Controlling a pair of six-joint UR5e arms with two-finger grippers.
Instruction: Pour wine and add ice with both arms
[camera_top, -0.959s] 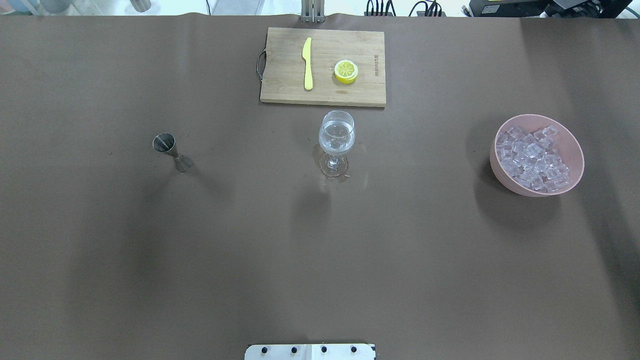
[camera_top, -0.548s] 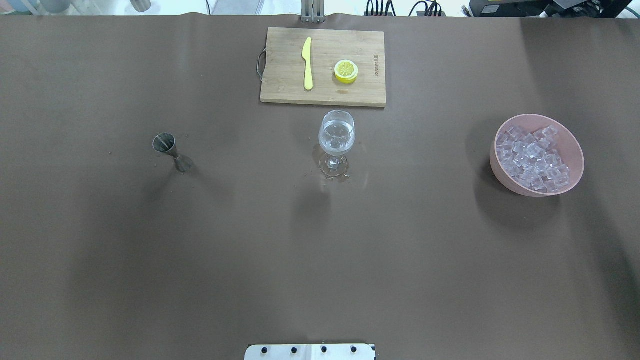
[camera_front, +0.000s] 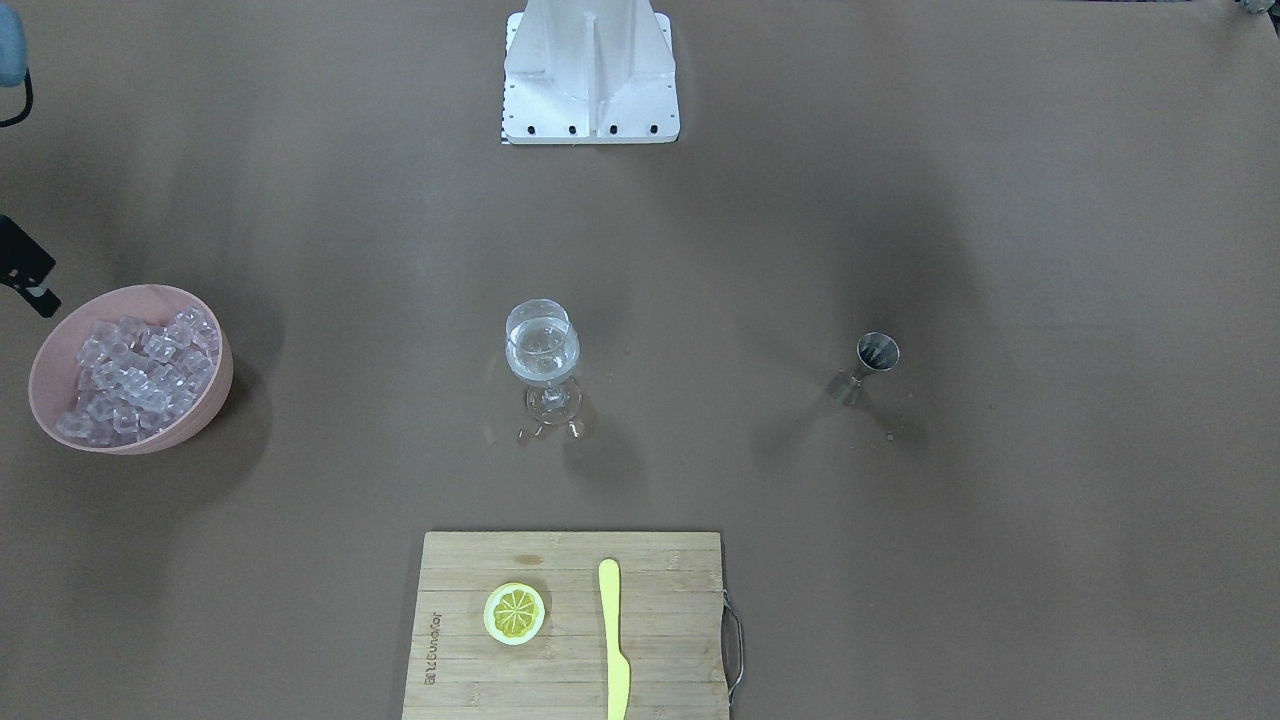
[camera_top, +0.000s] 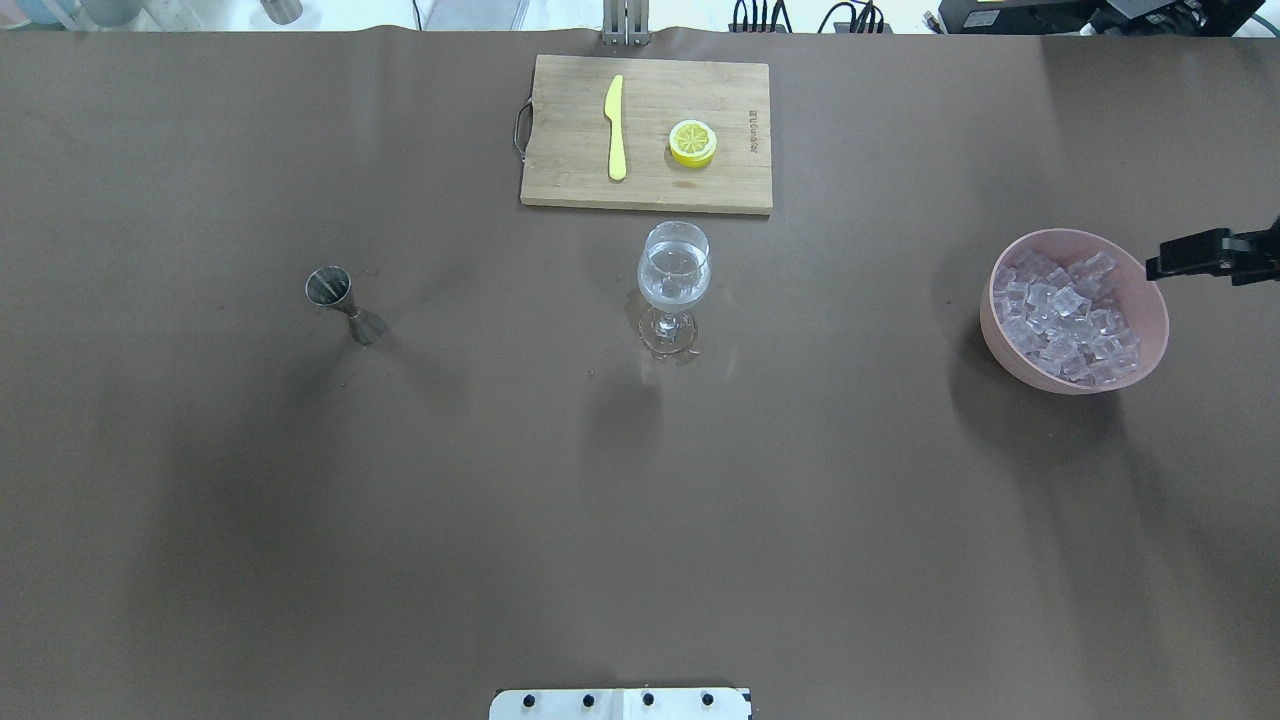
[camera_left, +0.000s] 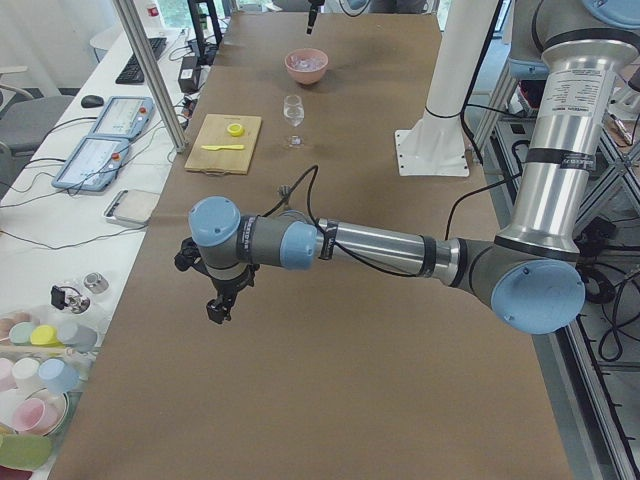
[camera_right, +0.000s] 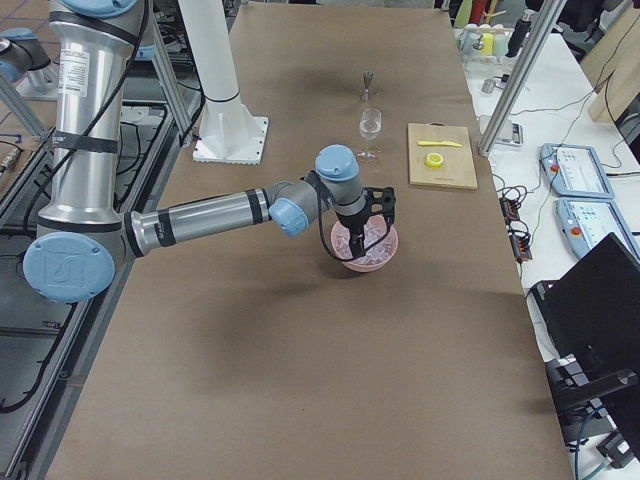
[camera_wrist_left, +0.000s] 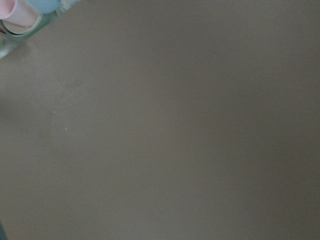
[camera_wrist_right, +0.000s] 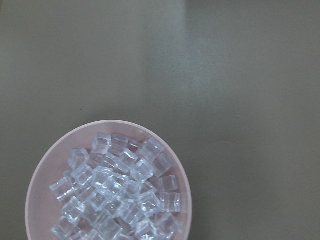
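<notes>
Pink bowl (camera_top: 996, 346) at the right holds the heaped ice (camera_top: 1068, 315), the right gripper (camera_top: 1172, 260) hanging above its right rim, while wine (camera_top: 674, 280) sits in the centre glass (camera_top: 668, 322) and the left gripper (camera_left: 218, 308) hovers over the table (camera_left: 320, 400) far left; both grippers' fingers are wide open.

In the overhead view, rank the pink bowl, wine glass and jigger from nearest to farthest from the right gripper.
1. pink bowl, just beside the right gripper at the table's right edge.
2. wine glass, at the table's centre.
3. jigger, far over on the left side.
</notes>
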